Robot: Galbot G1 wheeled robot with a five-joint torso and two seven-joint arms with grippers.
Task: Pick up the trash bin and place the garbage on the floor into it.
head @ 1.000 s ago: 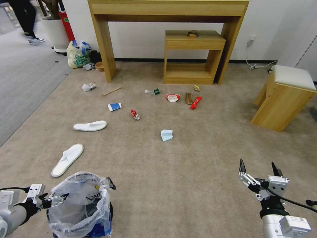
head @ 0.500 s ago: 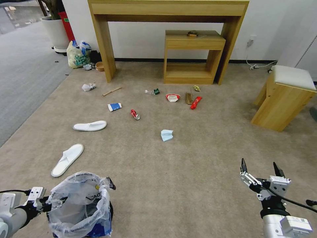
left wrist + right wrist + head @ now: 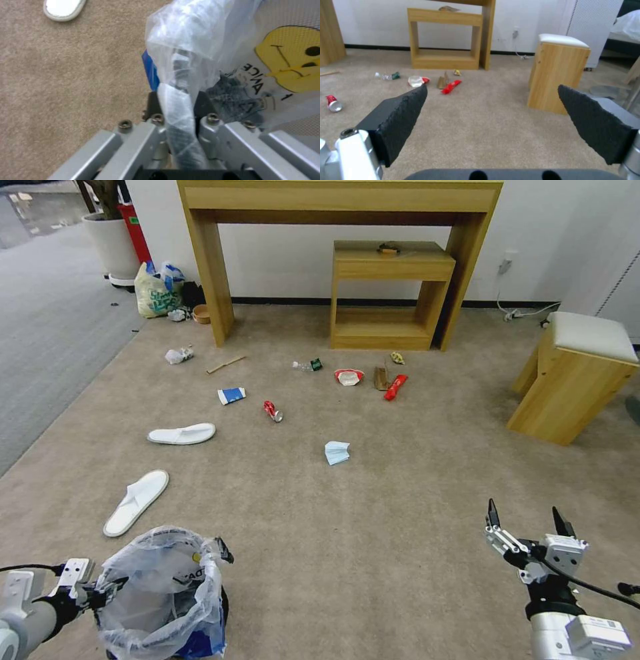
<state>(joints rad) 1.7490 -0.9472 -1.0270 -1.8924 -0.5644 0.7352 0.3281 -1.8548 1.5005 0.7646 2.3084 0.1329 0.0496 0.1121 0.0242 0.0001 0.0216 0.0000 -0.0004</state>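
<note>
The trash bin (image 3: 160,597), black with a crinkly plastic bag liner, stands on the floor (image 3: 400,500) at the near left. My left gripper (image 3: 110,585) is shut on its left rim; in the left wrist view the bag-wrapped rim (image 3: 180,82) runs between the fingers of the left gripper (image 3: 176,100). Garbage lies ahead: two white slippers (image 3: 137,501) (image 3: 181,434), a face mask (image 3: 337,452), a paper cup (image 3: 231,395), a red can (image 3: 273,411), a bowl (image 3: 349,376) and a red wrapper (image 3: 395,387). My right gripper (image 3: 527,517) (image 3: 491,88) hangs open at the near right, holding nothing.
A wooden console table (image 3: 340,200) with a smaller shelf unit (image 3: 390,293) stands against the far wall. A padded wooden stool (image 3: 573,377) sits at the right. A yellowish shopping bag (image 3: 157,293) and a planter (image 3: 113,243) are at the far left beside grey carpet (image 3: 47,333).
My left gripper has moved down a little and closed on the bin's rim. The bin, the litter and the right arm stay where they were.
</note>
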